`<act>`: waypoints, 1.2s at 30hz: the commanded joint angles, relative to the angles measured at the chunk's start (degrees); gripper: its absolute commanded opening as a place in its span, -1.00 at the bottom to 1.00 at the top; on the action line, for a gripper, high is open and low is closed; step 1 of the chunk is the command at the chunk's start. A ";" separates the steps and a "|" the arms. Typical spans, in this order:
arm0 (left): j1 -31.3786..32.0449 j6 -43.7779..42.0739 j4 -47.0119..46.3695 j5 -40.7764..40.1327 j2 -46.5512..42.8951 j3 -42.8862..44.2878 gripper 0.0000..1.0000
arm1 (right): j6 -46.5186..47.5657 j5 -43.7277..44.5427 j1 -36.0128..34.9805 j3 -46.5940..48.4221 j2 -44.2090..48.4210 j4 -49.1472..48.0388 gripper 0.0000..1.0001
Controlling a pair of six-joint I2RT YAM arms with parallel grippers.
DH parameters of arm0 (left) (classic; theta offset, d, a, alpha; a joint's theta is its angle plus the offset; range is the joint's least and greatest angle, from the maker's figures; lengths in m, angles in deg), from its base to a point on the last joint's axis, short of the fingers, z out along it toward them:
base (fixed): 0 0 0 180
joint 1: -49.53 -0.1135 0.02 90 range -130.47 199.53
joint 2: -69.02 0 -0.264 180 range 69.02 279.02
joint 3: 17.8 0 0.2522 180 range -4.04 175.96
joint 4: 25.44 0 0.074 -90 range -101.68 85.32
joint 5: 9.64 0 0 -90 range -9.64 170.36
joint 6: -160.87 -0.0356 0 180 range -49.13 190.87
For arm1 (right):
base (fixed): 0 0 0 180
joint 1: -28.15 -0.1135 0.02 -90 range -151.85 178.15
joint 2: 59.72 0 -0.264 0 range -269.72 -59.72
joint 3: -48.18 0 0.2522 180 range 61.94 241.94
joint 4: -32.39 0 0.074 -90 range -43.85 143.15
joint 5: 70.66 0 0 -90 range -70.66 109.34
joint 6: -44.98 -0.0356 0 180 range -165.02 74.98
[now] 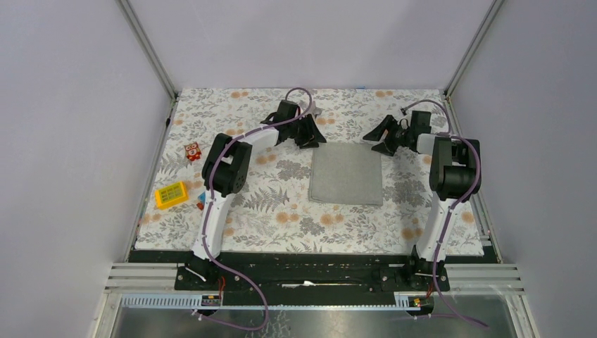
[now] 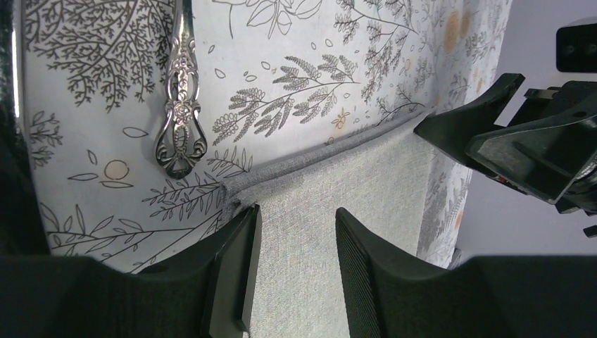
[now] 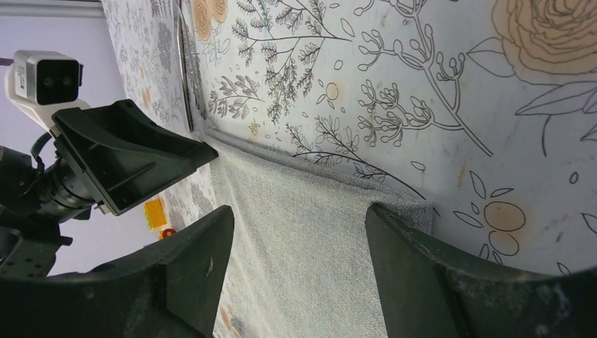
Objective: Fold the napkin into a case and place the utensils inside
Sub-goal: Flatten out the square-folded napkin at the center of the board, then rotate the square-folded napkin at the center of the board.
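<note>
The grey napkin [image 1: 346, 174] lies flat as a squarish cloth on the floral tablecloth, between the arms. Its far edge looks doubled over in the left wrist view [image 2: 331, 204]. My left gripper [image 1: 312, 141] is open and low over the napkin's far left corner [image 2: 296, 243], with nothing between the fingers. My right gripper [image 1: 378, 143] is open over the far right corner [image 3: 296, 243], one finger [image 3: 415, 260] right at the corner. One ornate silver utensil handle [image 2: 179, 105] lies on the tablecloth just beyond the napkin's left corner. No case shows, and no second utensil is clearly visible.
A yellow block [image 1: 171, 194], a red and white block [image 1: 192, 150] and a small red piece [image 1: 200, 204] lie at the left of the tablecloth [image 1: 246, 211]. Metal frame posts and grey walls enclose the table.
</note>
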 commanded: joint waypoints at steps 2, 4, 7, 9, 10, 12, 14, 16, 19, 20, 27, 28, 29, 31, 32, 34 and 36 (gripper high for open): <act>-0.98 0.59 -3.13 -0.24 1.81 1.75 0.00 | 4.72 4.14 -0.60 1.95 0.18 3.37 0.55; -0.89 1.35 -3.05 0.69 0.90 2.01 0.02 | 6.67 5.92 -1.20 2.91 3.14 6.62 0.57; -0.20 1.63 -2.67 1.34 -2.63 1.08 0.14 | 8.92 9.01 -3.02 2.47 9.62 12.99 0.60; 0.28 1.40 -0.53 1.02 -6.25 0.25 0.25 | 9.64 9.91 -4.55 1.04 13.68 15.47 0.61; 0.41 1.38 0.35 0.42 -8.07 -0.50 0.32 | 9.75 9.99 -5.33 -0.41 15.78 16.20 0.61; 0.51 1.37 1.56 0.19 -11.94 -3.10 0.41 | 9.78 10.10 -8.19 -4.07 19.60 16.87 0.62; 0.52 1.42 1.95 0.44 -16.36 -7.67 0.50 | 9.87 10.13 -10.66 -8.22 23.30 17.30 0.72; 0.58 0.89 1.89 0.23 -21.39 -13.89 0.59 | 9.65 8.47 -12.72 -13.20 26.52 17.21 0.74; 0.90 -0.32 2.17 -0.36 -27.35 -23.14 0.67 | 8.63 5.95 -13.38 -18.98 29.98 16.56 0.74; 1.21 -0.73 2.29 -0.05 -28.57 -25.60 0.67 | 8.91 6.20 -13.42 -20.31 31.57 16.80 0.74; 5.90 -4.00 3.81 -4.26 -29.91 -35.17 0.42 | 11.85 8.94 -13.42 -23.66 37.40 20.64 0.69; 6.83 -4.59 4.53 -6.11 -29.67 -35.39 0.34 | 12.03 9.15 -13.39 -24.18 38.25 20.81 0.69; 7.63 -5.20 5.39 -7.78 -29.38 -35.52 0.28 | 12.11 9.69 -13.43 -24.62 39.02 20.98 0.69; 9.07 -6.26 6.96 -10.75 -28.51 -35.47 0.16 | 12.96 10.64 -13.38 -25.26 40.12 21.61 0.69; 9.58 -6.40 7.54 -11.84 -28.04 -35.32 0.10 | 13.25 11.08 -13.33 -25.46 40.53 22.04 0.69; 10.40 -6.44 8.36 -13.68 -27.64 -35.48 0.01 | 14.23 11.20 -13.34 -25.76 41.20 22.56 0.69; 11.33 -6.20 9.30 -16.19 -27.73 -35.50 -0.04 | 14.84 11.21 -13.34 -26.05 41.78 22.78 0.69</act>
